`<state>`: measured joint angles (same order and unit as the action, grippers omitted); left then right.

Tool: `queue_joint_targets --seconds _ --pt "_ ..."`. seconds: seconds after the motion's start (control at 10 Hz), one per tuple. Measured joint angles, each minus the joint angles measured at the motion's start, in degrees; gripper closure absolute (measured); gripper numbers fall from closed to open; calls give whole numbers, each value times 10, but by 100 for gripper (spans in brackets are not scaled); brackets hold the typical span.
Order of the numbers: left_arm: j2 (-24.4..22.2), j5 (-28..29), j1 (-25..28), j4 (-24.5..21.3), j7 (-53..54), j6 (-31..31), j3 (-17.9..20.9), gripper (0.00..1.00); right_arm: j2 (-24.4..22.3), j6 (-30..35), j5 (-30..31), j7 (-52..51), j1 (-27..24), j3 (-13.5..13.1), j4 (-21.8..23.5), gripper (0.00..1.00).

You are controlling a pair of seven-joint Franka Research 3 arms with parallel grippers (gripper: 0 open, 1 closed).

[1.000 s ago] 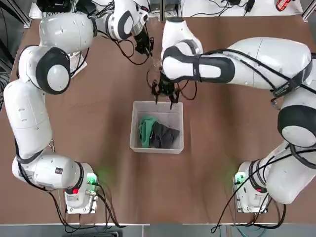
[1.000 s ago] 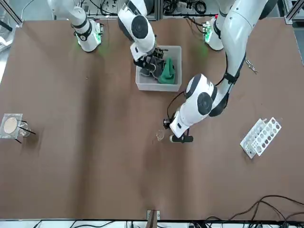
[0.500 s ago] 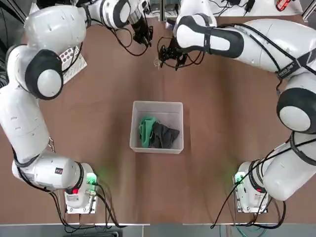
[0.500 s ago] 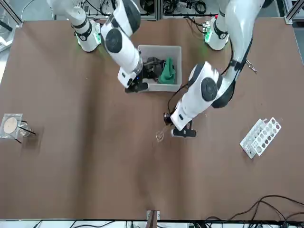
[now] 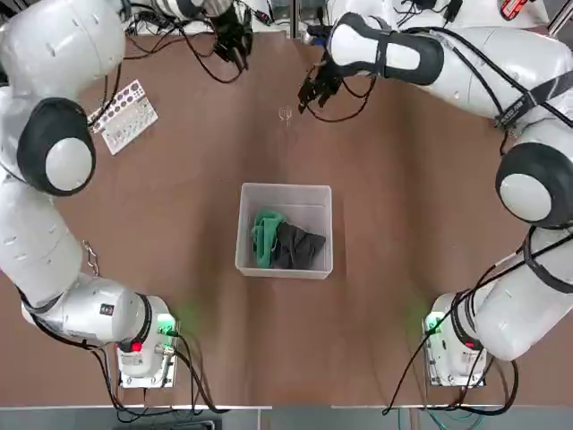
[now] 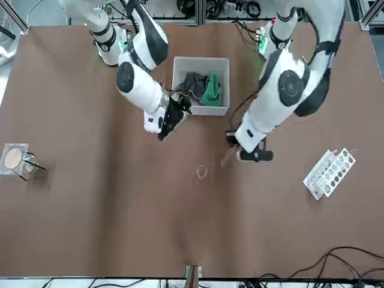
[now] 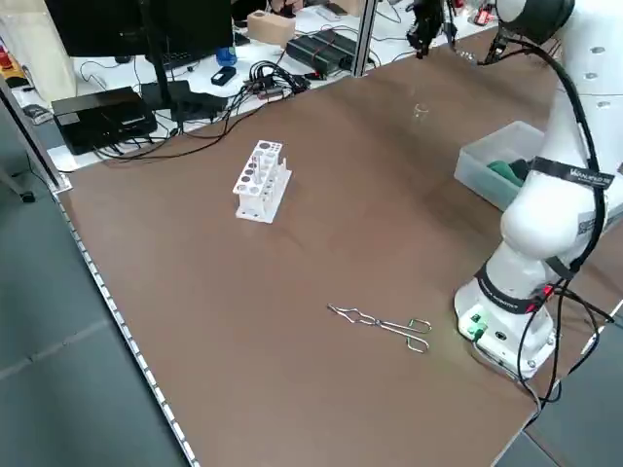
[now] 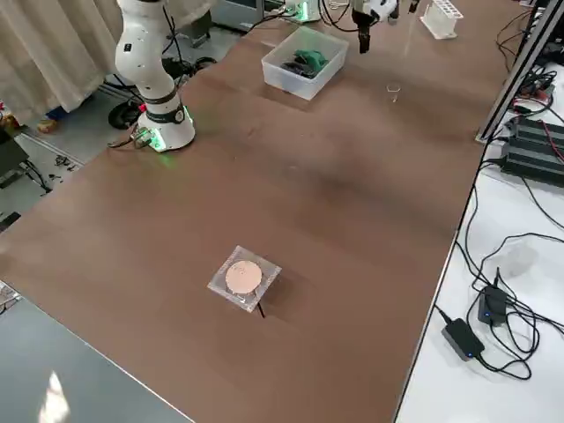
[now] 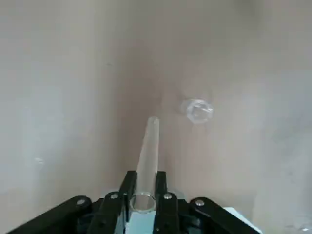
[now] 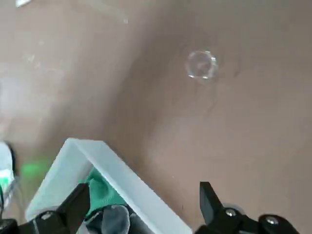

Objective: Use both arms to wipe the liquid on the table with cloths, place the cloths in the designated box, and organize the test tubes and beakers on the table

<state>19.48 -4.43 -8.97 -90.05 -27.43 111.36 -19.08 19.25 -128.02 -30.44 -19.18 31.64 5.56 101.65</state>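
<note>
The green cloth [image 5: 265, 236] and the dark grey cloth [image 5: 298, 246] lie bunched side by side inside the translucent plastic box [image 5: 285, 268], green on the robot's left, grey on its right. The box sits about mid-table on the brown wood-grain table [image 5: 403, 233], between the two arm bases.

Farther out, toward the far edge, a tiny clear glass beaker [image 5: 286, 115] stands alone on the bare wood; in the front view it shows as a small ring [image 6: 201, 172].

The left gripper [image 6: 257, 155] is up above the table on the robot's left of the beaker. Its fingers are pinched on a clear glass test tube [image 9: 146, 161], which sticks out past the fingertips; the left wrist view shows the tube between the jaws and the beaker beyond its end. In the front view the tube is only a faint sliver slanting down from the gripper, so its tilt is hard to judge.

The right gripper [image 6: 173, 115] hangs just beyond the box's far right corner, jaws spread wide with nothing between them. The right wrist view shows that corner of the box with both cloths, and the beaker farther off.

Toward the robot's far left stands a white perforated test tube rack [image 5: 123, 115]. Metal tongs [image 7: 384, 325] lie near the left arm's base. At the far right edge sits a small stand with a round tan disc [image 6: 15, 159].
</note>
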Motion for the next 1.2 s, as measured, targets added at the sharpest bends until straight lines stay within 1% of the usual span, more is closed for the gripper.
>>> queue_joint_targets --seconds 0.1,0.2,0.4,0.5,0.6,0.8,0.9,1.0,1.2 --pt "-11 2 2 -1 28 -20 30 79 9 -1 -18 -92 -19 0 1 1" --pt "-19 5 5 -4 58 -37 59 79 18 -1 -56 -182 -41 0 1 1" --pt "-37 13 8 -27 129 -52 114 79 34 0 -174 -372 -72 0 1 1" --pt "-51 14 8 -46 173 -55 147 79 46 -1 -238 -472 -80 0 1 1" --pt "-68 15 9 -71 217 -57 179 79 64 -3 -299 -565 -84 0 -3 1" --pt "-104 23 10 -118 309 -59 248 79 128 -5 -398 -735 -86 1 -37 1" --pt "-117 31 11 -130 354 -64 282 79 165 -5 -430 -804 -85 1 -61 1" --pt "-126 39 12 -135 397 -70 315 79 199 -5 -448 -854 -85 2 -86 1" --pt "-132 59 13 -139 472 -72 372 79 251 -5 -462 -912 -85 2 -128 1"
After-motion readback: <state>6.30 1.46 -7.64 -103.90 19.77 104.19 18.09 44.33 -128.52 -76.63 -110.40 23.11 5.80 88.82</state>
